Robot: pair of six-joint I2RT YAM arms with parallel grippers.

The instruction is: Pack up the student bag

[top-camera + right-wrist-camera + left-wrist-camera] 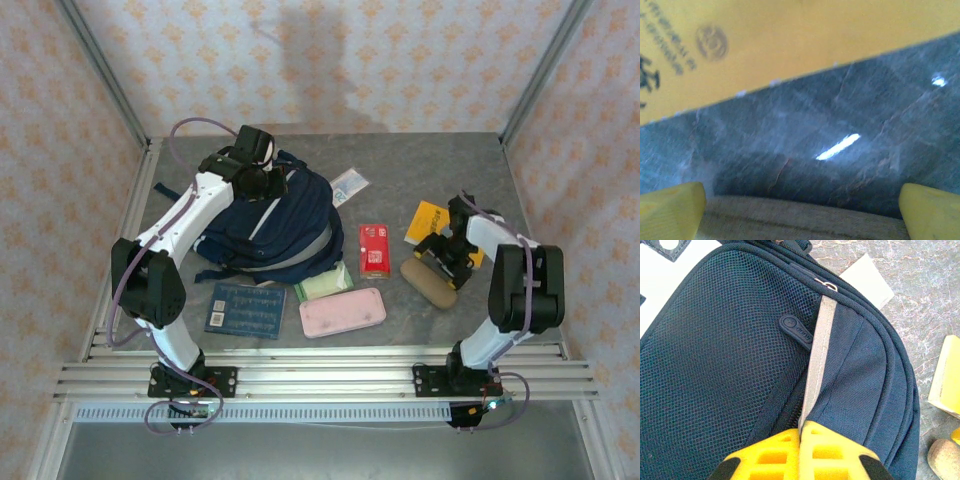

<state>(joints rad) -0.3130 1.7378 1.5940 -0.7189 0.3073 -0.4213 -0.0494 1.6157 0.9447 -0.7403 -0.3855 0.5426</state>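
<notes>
The student bag [268,228], a navy backpack with grey stripes, lies at the table's left centre. My left gripper [256,166] is at the bag's far end. In the left wrist view its yellow fingertips [802,432] are shut on the bag's grey reflective stripe [816,352], beside a mesh pocket and its zip. My right gripper [447,258] is low at the far long side of a beige pouch [429,283]. In the right wrist view the gripper [800,215] is open, with both fingers along the pouch's far long edge.
A yellow book [428,222] lies just beyond the pouch. To the right of the bag lies a red packet, and in front of the bag lie a pale green item [322,286], a pink case [343,312] and a blue pad [245,308]. A clear packet [350,183] lies to the right of the bag.
</notes>
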